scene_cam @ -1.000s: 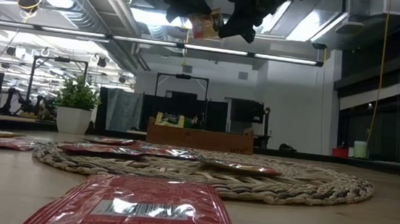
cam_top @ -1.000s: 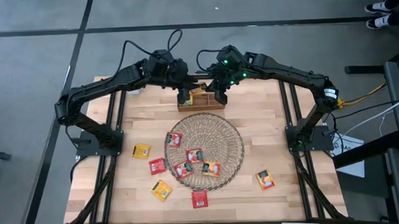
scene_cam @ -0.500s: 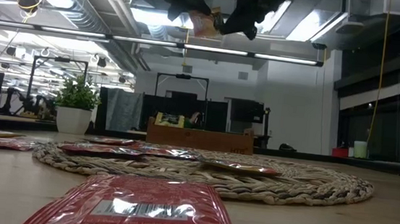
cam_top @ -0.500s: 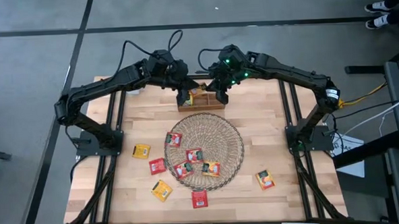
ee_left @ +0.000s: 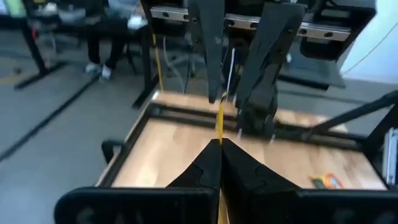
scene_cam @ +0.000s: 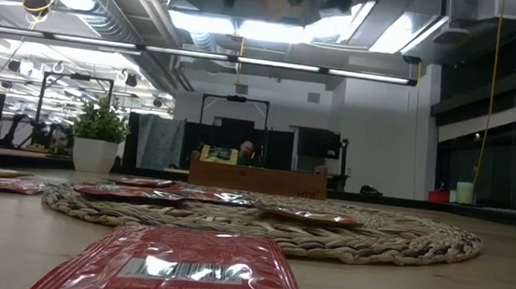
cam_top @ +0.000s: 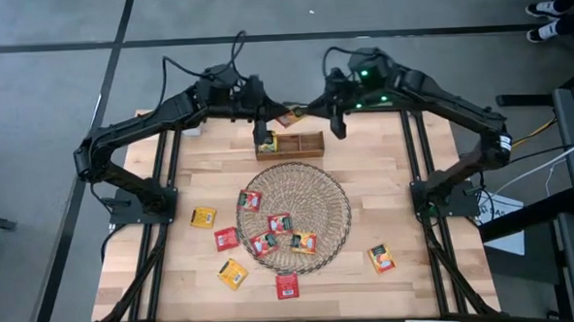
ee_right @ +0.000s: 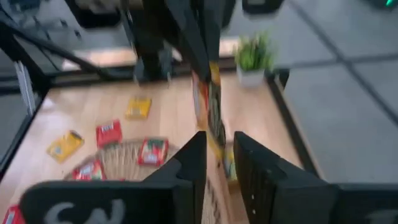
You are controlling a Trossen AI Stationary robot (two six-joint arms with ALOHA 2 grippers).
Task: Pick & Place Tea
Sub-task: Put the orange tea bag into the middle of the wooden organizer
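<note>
Nine tea sachets lie flat on the table, all small foil squares in red, yellow or orange with a green-and-white label patch. Nearest the front edge is a red one (cam_top: pixel 287 286), shiny and creased when seen from table height. Further in are a yellow one (cam_top: pixel 233 272) and an orange one (cam_top: pixel 382 259), then a red one (cam_top: pixel 225 238) and a yellow one (cam_top: pixel 203 217), all on bare wood. Four more sit on the round wicker mat (cam_top: pixel 327 193) at mid-table: one orange (cam_top: pixel 303 243) and three red (cam_top: pixel 263 244) (cam_top: pixel 279 222) (cam_top: pixel 251 199). Behind the mat is a low wooden box (cam_top: pixel 306 146) with at least one yellow sachet (cam_top: pixel 269 142) inside at its left end. Count in the box cannot be read. Above and just behind the box, both arms meet in the air. The left gripper (ee_left: pixel 219 144) has its fingers pressed tight on one more sachet (ee_right: pixel 211 109), which hangs upright with red and yellow faces and appears as a thin yellow line edge-on from the left wrist. The right gripper (ee_right: pixel 219 140) faces it closely with its fingers parted by a narrow gap. It holds nothing, and the sachet's lower edge is just ahead of that gap. At the back left corner of the table is a small potted plant (scene_cam: pixel 99 121).
</note>
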